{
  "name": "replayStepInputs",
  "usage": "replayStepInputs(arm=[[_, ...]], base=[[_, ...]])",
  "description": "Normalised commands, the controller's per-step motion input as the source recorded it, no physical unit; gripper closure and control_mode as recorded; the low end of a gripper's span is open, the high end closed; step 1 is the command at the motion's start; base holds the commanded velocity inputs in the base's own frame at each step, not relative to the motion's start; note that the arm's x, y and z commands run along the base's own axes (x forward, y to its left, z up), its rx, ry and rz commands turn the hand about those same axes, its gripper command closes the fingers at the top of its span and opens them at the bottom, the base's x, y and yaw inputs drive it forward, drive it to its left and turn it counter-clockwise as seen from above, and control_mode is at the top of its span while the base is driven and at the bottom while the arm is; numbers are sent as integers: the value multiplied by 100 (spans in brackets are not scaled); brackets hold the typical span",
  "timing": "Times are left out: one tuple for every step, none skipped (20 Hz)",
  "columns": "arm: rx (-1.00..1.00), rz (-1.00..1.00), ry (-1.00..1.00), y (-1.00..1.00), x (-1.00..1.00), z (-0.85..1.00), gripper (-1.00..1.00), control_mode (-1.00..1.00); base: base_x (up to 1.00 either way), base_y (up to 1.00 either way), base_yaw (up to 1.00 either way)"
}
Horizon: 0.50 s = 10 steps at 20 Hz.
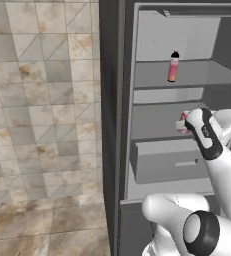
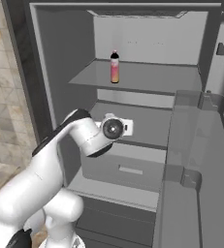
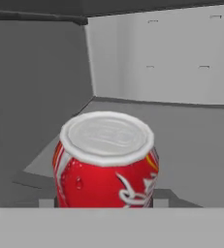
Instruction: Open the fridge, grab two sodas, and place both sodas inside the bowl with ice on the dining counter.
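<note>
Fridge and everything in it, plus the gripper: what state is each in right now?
Fridge: door open, interior exposed.
Soda bottle: upright on the upper shelf, untouched.
Red soda can: upright on the middle shelf, close in front of the gripper.
Drawer: closed.
Gripper: reached in at the can; whether it grips cannot be told.

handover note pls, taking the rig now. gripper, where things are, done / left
Gripper: jaws around the red soda can on the fridge's middle shelf; looks gripped, can't confirm.
Pink soda bottle: upright on the upper shelf, untouched.
Done: fridge door open, arm reached in to the can.
Left: pull the can out, carry it to the ice bowl on the dining counter, come back for the bottle, same drop.
</note>
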Motion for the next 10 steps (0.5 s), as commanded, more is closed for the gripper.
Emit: replayStepInputs(arm=[[7,-6,30,-5,-41,100,100,-100],[6,-7,33,-5,-41,94,100,-100],[5,-7,35,-4,-40,85,100,-100],[4,-7,35,-5,-46,74,100,-100],[4,-10,32,-8,-59,48,100,-100],[5,-12,29,-8,-66,40,100,-100],[5,-12,27,-8,-71,32,100,-100],[5,-12,23,-10,-82,24,100,-100],[5,-12,20,-10,-92,21,100,-100],[5,-12,17,-10,-96,19,100,-100]], base=[[0,0,0],[0,0,0],[0,0,0],[0,0,0],[0,0,0],[0,0,0],[0,0,0],[0,0,0],[0,0,0],[0,0,0]])
